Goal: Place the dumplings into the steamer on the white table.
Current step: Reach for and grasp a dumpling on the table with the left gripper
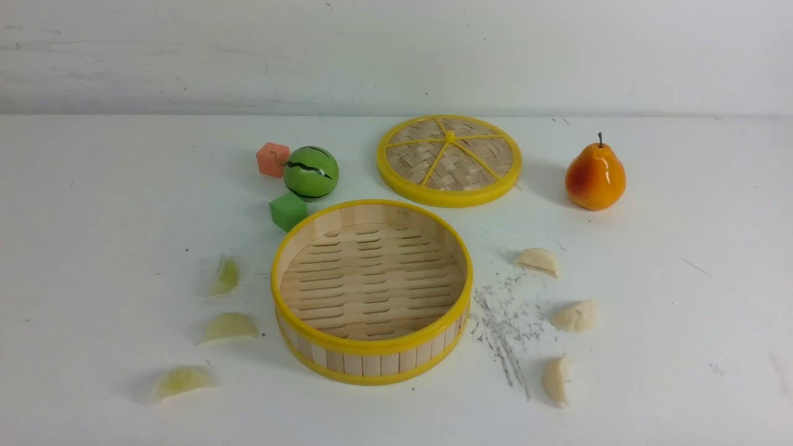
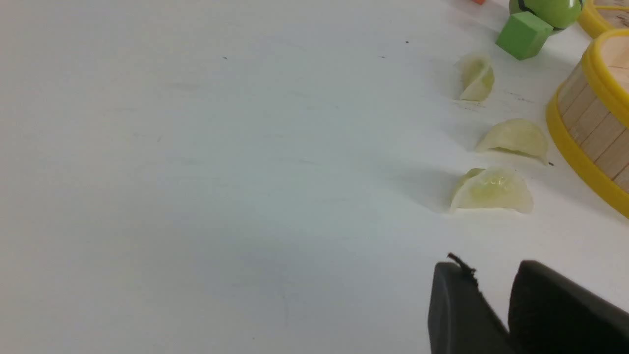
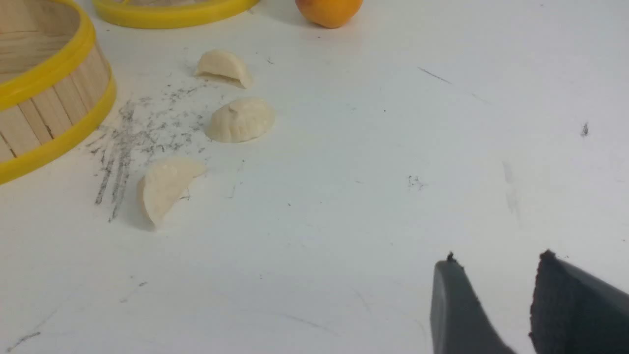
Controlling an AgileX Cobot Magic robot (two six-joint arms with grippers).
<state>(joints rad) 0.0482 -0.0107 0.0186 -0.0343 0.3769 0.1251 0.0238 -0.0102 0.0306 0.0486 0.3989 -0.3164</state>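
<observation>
Left tool [image 2: 491,275], right tool [image 3: 496,265]: slightly spread, empty; 3 dumplings [image 2: 491,189] beyond each, apart.

Holds left gripper [image 2: 494,278] off toward 7 o'clock of the front view, out of that frame, dark fingers [image 2: 457,314] a narrow gap apart, gripping nothing. Holds right gripper [image 3: 496,265] off toward 5 o'clock, likewise unseen from the front, fingers [image 3: 570,305] spread wider, empty too.

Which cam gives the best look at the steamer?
Front view: the whole steamer shows, slatted floor included, nothing inside. The left wrist view catches only a slice of its wall and rim at the frame edge; the right wrist view likewise.
</observation>
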